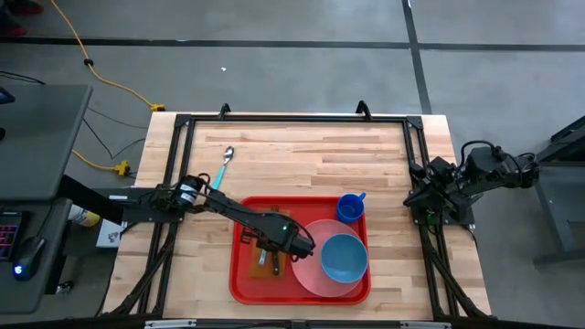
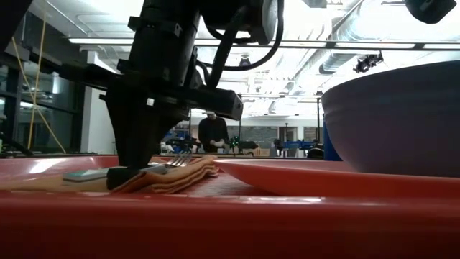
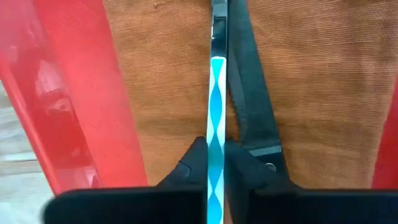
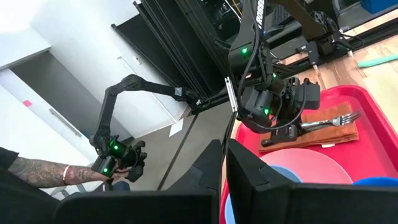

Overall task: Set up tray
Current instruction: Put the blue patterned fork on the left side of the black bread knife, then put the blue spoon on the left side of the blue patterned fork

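- Red plastic tray (image 1: 239,285) sits at the near middle of the desk (image 1: 302,155). It carries an orange-brown napkin (image 3: 168,93), a pink plate (image 1: 311,274) with a blue bowl (image 1: 345,257) on it, and a blue cup (image 1: 351,207) at its far right corner.
- Left claw (image 1: 267,241) is down over the napkin. Its fingers (image 3: 249,112) stand only slightly apart, flanking the blue-patterned handle of a fork (image 3: 217,124) that lies on the cloth. You cannot tell whether the handle is gripped or already free.
- Risk: if you lift before the fingers part fully, the fork may drag or come up with them, and the napkin may bunch or slide toward the plate. Open wider, then rise straight.
- Risk: the plate rim lies just beside the napkin, so a sideways exit could nudge it.
- Right claw (image 4: 222,163) is closed and empty, parked at the right desk edge.
- Spoon (image 1: 227,164) with a teal handle lies on bare wood beyond the tray; nothing blocks it.
- A person's tattooed arm shows off the desk, beside another small arm.
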{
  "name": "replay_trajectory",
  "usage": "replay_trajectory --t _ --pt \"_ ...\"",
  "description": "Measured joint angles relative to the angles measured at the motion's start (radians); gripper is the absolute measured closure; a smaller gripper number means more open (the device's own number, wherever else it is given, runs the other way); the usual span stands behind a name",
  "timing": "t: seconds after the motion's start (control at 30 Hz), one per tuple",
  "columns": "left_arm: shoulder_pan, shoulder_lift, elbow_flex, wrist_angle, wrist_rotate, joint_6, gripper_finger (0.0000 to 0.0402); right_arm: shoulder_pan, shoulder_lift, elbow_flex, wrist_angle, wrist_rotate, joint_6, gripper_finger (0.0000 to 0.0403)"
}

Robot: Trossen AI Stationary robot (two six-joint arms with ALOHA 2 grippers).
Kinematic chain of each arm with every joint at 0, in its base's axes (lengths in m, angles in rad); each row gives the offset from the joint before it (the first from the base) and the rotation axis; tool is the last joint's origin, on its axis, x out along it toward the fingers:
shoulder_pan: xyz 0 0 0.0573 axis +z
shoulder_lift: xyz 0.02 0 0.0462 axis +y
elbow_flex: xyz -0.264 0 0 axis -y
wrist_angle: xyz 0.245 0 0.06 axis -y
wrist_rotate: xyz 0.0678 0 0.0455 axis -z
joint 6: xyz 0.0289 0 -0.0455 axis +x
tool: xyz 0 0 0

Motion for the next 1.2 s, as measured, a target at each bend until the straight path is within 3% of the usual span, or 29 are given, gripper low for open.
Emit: replay_trajectory --t 0.17,0.33,0.47,0.77,0.87,1.2 --pt "-0.002 0.000 0.000 0.019 0.000 0.001 0.0276 0.000 0.000 0.000 0.000 0.000 0.000 0.0403" --pt "-0.002 0.000 0.001 0.017 0.035 0.002 0.0235 0.000 0.000 0.000 0.000 0.000 -0.005 0.0403" --pt "-0.003 0.002 0.028 -0.017 0.045 0.002 0.0220 0.000 0.000 0.000 0.000 0.000 -0.011 0.0403" --pt "-0.001 0.002 0.172 -0.269 -0.028 0.019 0.0220 0.000 0.000 0.000 0.000 0.000 -0.019 0.0403" --pt "0.000 0.001 0.214 -0.339 -0.067 0.015 0.0218 0.000 0.000 0.000 0.000 0.000 -0.019 0.0403" --pt "0.004 -0.176 0.168 -0.330 -0.426 0.016 0.0218 0.000 0.002 0.000 0.003 0.000 -0.010 0.0403"
